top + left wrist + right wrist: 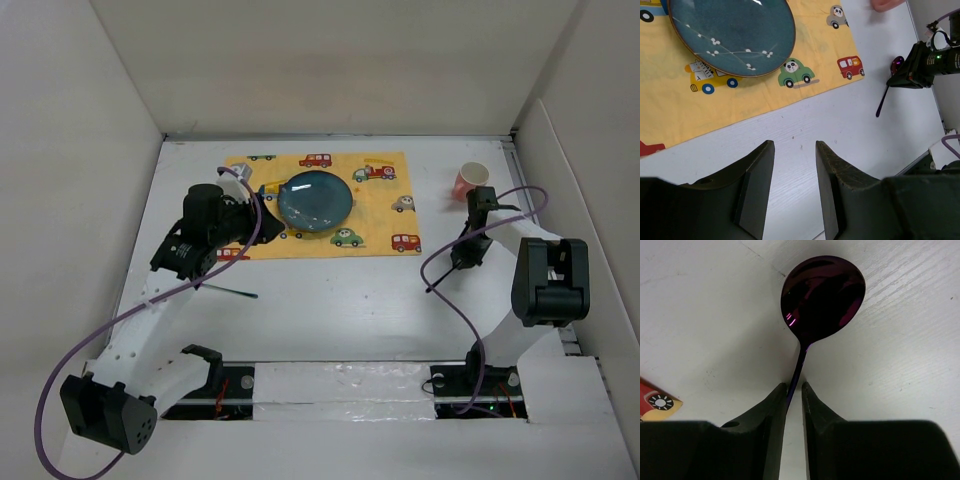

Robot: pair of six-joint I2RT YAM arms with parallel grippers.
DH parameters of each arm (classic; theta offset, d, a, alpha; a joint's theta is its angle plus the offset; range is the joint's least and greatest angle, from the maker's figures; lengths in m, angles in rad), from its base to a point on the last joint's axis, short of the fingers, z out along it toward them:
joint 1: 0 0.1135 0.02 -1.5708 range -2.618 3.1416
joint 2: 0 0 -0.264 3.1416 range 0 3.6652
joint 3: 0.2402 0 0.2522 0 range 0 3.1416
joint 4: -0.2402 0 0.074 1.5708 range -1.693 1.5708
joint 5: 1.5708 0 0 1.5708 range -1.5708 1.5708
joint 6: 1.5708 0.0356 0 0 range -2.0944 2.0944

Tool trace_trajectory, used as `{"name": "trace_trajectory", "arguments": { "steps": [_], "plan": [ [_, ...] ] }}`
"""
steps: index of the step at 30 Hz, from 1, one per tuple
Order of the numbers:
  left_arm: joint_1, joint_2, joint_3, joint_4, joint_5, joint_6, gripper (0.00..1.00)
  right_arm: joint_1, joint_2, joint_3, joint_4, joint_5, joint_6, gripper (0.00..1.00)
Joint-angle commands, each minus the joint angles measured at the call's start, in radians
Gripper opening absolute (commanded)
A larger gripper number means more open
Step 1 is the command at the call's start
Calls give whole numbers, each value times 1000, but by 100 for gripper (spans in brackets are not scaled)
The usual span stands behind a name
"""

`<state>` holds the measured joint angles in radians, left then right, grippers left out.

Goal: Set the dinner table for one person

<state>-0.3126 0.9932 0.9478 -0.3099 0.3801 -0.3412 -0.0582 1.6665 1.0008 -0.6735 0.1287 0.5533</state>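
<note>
Left jaws half-open, empty, over white dinner table (805,132); right jaws barely parted astride handle of glossy purple spoon (822,295)

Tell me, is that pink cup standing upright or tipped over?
Upright: the pink cup stands on the dinner table, its round rim facing up.

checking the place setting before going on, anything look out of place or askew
A thin dark utensil lies slanted on the bare dinner table, just off the near left corner of the yellow car-print placemat. Nothing looks spilled or damaged.
</note>
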Motion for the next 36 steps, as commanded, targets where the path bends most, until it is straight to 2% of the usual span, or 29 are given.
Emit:
{"name": "trace_trajectory", "arguments": {
  "steps": [1,3,5,6,8,12,15,17,20,24,26,30,33,36],
  "plan": [
    [1,-24,-1,20,-7,18,35,-5,-18,-7,-4,40,-18,24],
    [1,-16,5,17,-9,25,35,-5,-1,-10,-8,37,-21,22],
    [1,-11,12,12,-14,30,35,-5,1,-17,-6,35,-16,3],
    [1,-7,14,8,-14,31,35,-5,-16,-19,-8,41,-9,0],
    [-11,-1,17,6,-18,33,35,-5,-71,-25,-12,55,-1,0],
    [-26,12,20,-3,-44,39,35,18,-310,60,-87,63,-16,0],
    [-26,27,35,-3,-55,30,35,89,-385,140,-112,16,-38,0],
    [-26,39,43,11,-53,15,35,148,-375,240,-135,-58,-62,0],
    [-26,59,49,19,-53,-4,35,252,-248,402,-152,-151,-110,0],
    [-26,56,46,8,-171,-88,33,359,-16,657,-195,-149,-193,0],
    [-26,45,37,-4,-219,-125,32,368,133,817,-235,-168,-207,0],
    [-26,21,26,-40,-337,-223,30,368,350,1032,-278,-224,-213,0],
    [-26,-11,19,-81,-412,-303,29,377,471,1139,-282,-244,-205,0],
    [-17,-57,-1,-132,-466,-370,29,386,536,1174,-271,-250,-196,0]
  ]
}}
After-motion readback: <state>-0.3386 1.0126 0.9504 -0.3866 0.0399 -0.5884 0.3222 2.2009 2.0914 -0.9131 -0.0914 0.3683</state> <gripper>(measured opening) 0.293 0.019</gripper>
